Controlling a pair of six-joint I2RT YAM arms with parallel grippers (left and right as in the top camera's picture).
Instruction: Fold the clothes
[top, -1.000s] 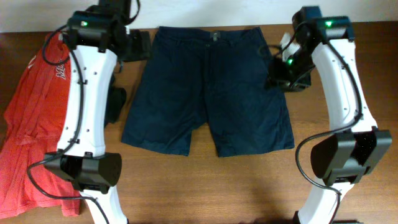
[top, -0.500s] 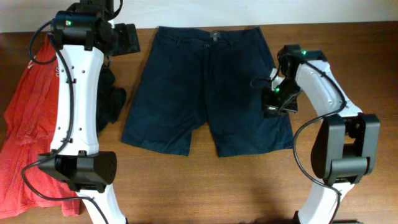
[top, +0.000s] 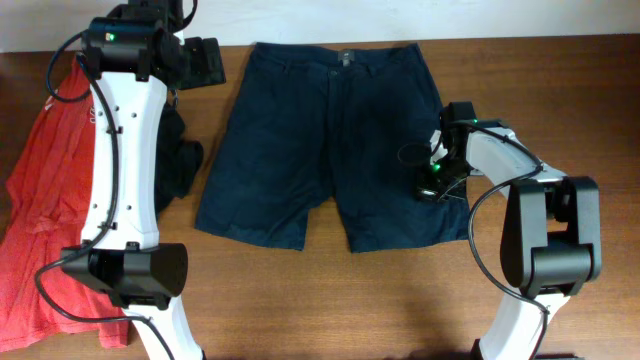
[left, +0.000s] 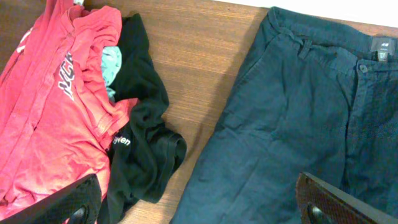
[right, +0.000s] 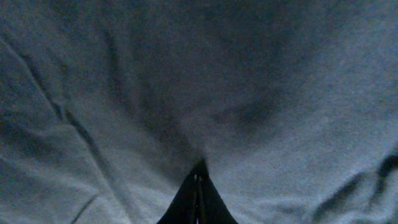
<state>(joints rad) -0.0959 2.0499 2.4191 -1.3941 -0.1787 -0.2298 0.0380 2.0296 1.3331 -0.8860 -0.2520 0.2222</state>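
Note:
The clothes, dark navy shorts, lie flat and spread on the wooden table with the waistband at the far edge. In the left wrist view the shorts show their button and belt loop. My right gripper is low on the shorts' right leg, near its outer edge. Its tips are shut, and creases in the navy cloth run in toward them, so a pinch of fabric is held. My left gripper hangs open above the table's far left, over the gap between a black garment and the shorts.
A red-orange T-shirt with white lettering covers the table's left side, seen also as the T-shirt in the left wrist view. A small black garment lies crumpled between it and the shorts. Bare wood runs along the front.
My right gripper came down from beside the waistband onto the shorts' right leg and shut there. My left arm shifted a little to the left early on, then held still.

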